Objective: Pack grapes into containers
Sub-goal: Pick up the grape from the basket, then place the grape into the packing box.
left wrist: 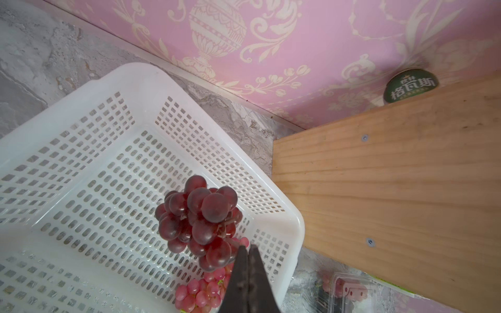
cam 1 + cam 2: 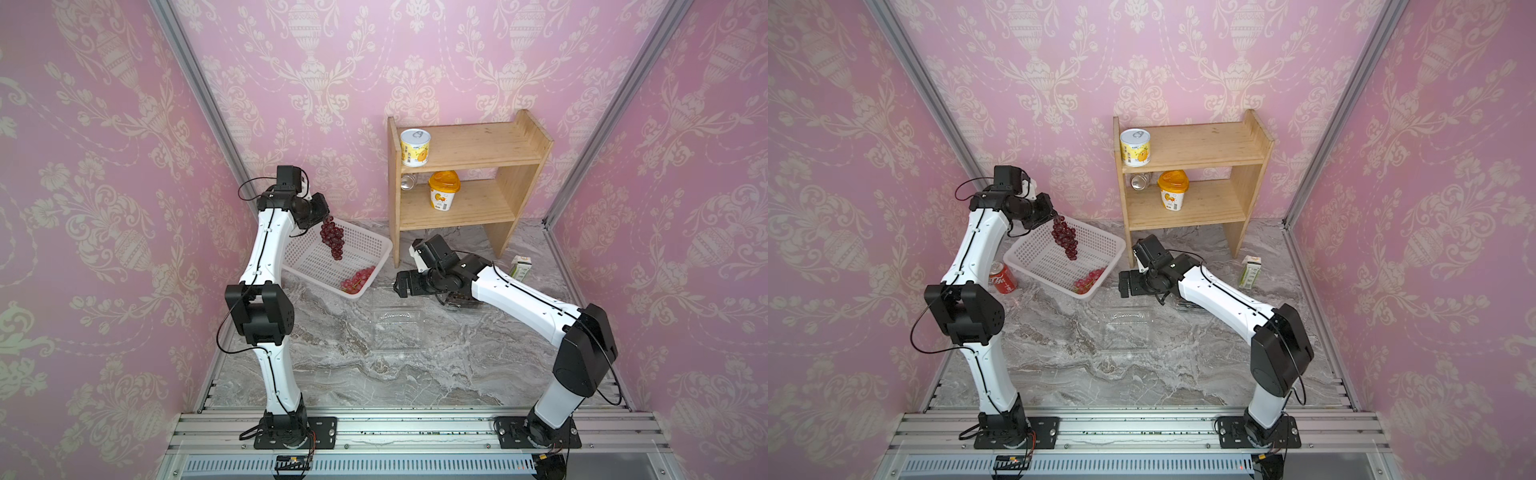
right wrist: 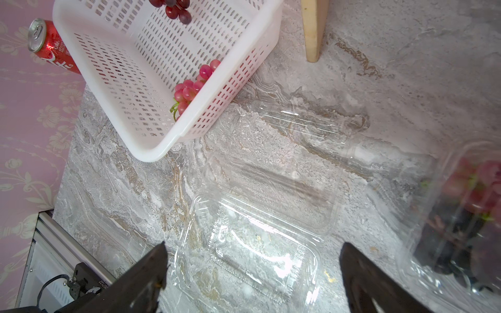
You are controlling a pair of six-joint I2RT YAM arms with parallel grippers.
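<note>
Table (image 2: pixel 374 374): grey marble top with pink patterned walls around it; everything below stands on or hangs over it.
Shelf (image 2: pixel 478 143): wooden, two boards, at the back right of the table. A yellow-labelled tub (image 2: pixel 414 147) sits on the top board. An orange-lidded tub (image 2: pixel 442 191) and a small jar (image 2: pixel 408 181) sit on the lower one.
Basket (image 2: pixel 361 243): white, perforated, just left of the shelf and set at an angle to the table edge.
Open container (image 2: pixel 399 328): clear clamshell in mid-table with its lid folded back flat, empty, near the basket's front corner.
Second container (image 2: pixel 457 301): clear box partly hidden under the right arm. The right wrist view shows pink and near-black grapes inside (image 3: pixel 461 216); whether its lid is down cannot be told.
Left gripper (image 1: pixel 247 250): raised over the basket, jaws pressed together on the stem of the dark bunch.
Right gripper (image 3: pixel 252 244): jaws spread wide, holding nothing, low over the table between the basket and the second container, with the open container beneath it.
Dark bunch (image 2: pixel 332 239): red-purple grapes hanging free from the left gripper above the basket floor, touching nothing else.
Pink bunch (image 2: pixel 357 280): lies in the basket's front corner, against the wall.
Carton (image 2: pixel 521 266): stands right of the shelf.
Cola can (image 2: pixel 1003 278): red, on the table just left of the basket.
</note>
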